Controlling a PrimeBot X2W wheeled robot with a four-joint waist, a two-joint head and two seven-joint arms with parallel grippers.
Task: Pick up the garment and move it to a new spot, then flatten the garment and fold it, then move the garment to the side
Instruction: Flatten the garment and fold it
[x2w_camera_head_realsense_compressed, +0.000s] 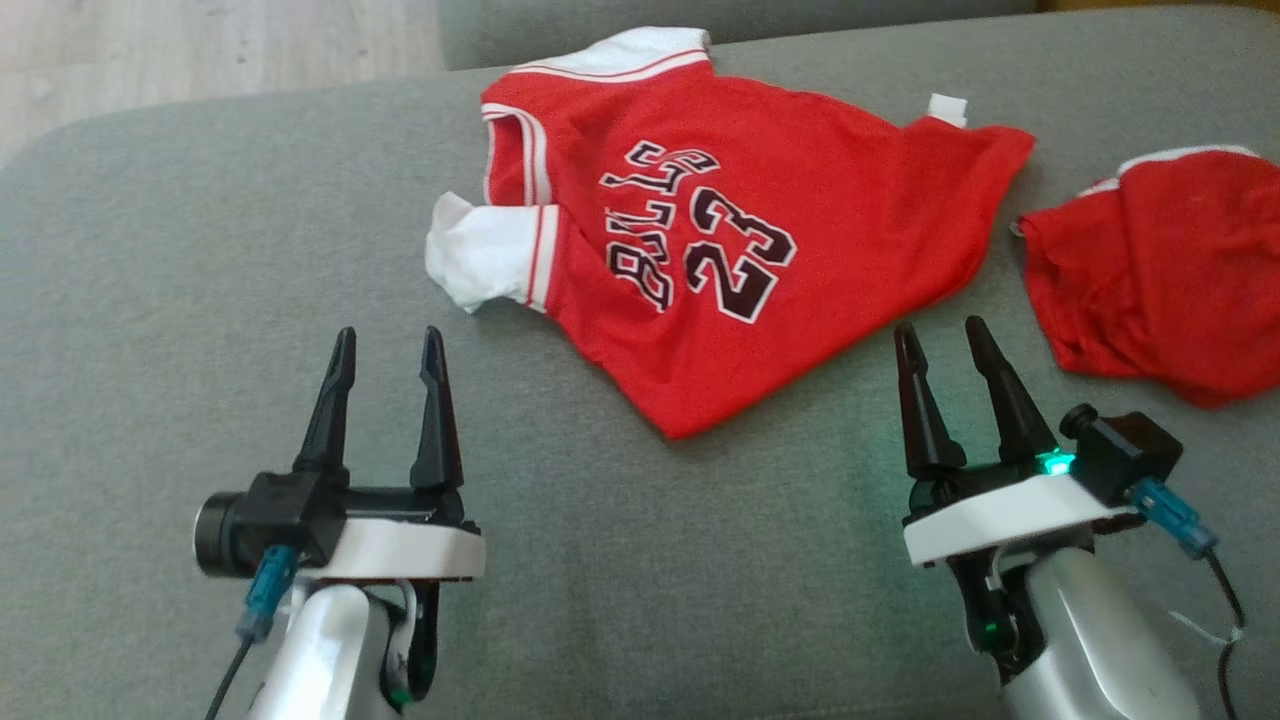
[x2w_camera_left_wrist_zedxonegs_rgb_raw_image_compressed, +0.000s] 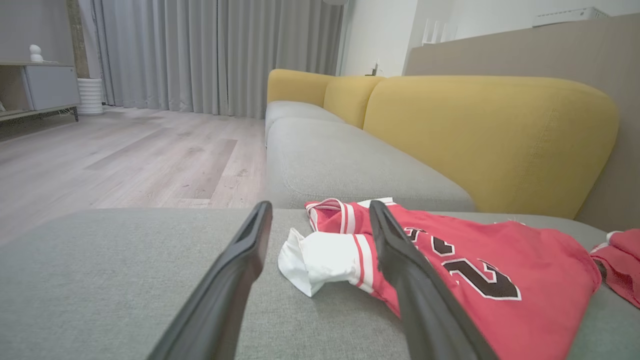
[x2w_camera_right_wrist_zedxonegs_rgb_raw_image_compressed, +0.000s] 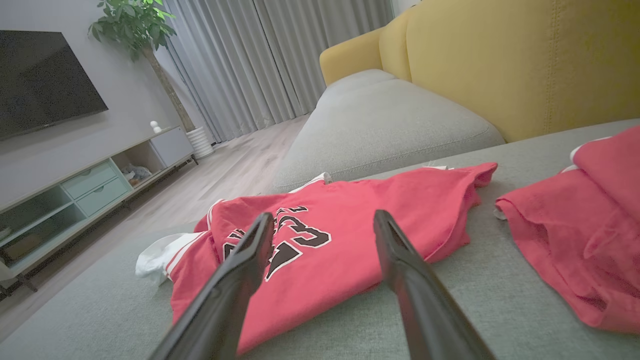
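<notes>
The robot's left hand (x2w_camera_head_realsense_compressed: 388, 335) has its two long dark fingers spread apart and holds nothing. It hovers over the bare grey fabric sofa seat (x2w_camera_head_realsense_compressed: 150, 300). The right hand (x2w_camera_head_realsense_compressed: 940, 326) is likewise parted and empty, and sits just short of the near edge of the garment.

The garment is a red basketball jersey with white trim and black "BULLS 23" lettering (x2w_camera_head_realsense_compressed: 700, 230). It lies rumpled on the seat ahead of both hands, with its collar towards the robot's left. A short white sleeve (x2w_camera_left_wrist_zedxonegs_rgb_raw_image_compressed: 320, 257) sticks out nearest the left hand. A second crumpled red cloth piece with white trim (x2w_camera_head_realsense_compressed: 1160, 270) lies apart to the right.

The step in hand appears to be the first pick-up. It would go best with the left hand pinching the white sleeve or shoulder seam and the right hand pinching the near red hem. Both should lift together so the cloth hangs open rather than bunching (and the right hand should stay clear of the second red piece).

The head view gives the whole layout and the spacing of both hands. The left wrist view shows that the sleeve's edge curls up off the seat, which offers a grip. The right wrist view shows the strip of grey seat between the two red pieces. Both wrist views also show a mustard-yellow sofa backrest (x2w_camera_left_wrist_zedxonegs_rgb_raw_image_compressed: 490, 135) behind.
</notes>
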